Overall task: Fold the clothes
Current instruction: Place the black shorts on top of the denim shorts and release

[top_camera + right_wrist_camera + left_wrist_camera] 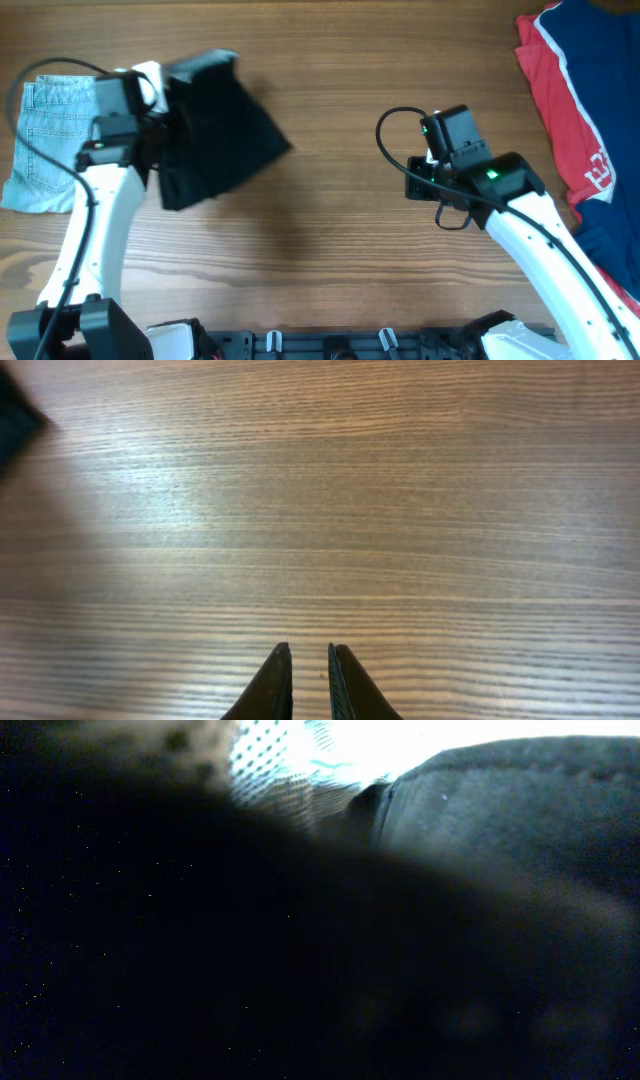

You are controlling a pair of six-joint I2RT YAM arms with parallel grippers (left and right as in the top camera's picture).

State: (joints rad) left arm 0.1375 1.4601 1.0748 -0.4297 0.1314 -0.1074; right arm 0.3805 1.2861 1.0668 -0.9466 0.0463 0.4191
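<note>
meanwhile, black garment point(215, 130) hangs over table's point(400, 510) left, long axis far-to-near, widening nearward; my left gripper point(152, 98) holds it up, closed; my right gripper point(308, 650) hovers closed, empty.

1. Table point(340, 250): wood surface, mid-brown, with the grain running left to right across the overhead view.
2. Right wrist view: the same tabletop fills the frame. Grain lines are fine and closely spaced, with darker streaks between paler bands.
3. Pale sheen point(215, 510) on the wood, left of centre in that view.
4. Soft shadow point(300, 235) near the table's middle, edges blurred.
</note>
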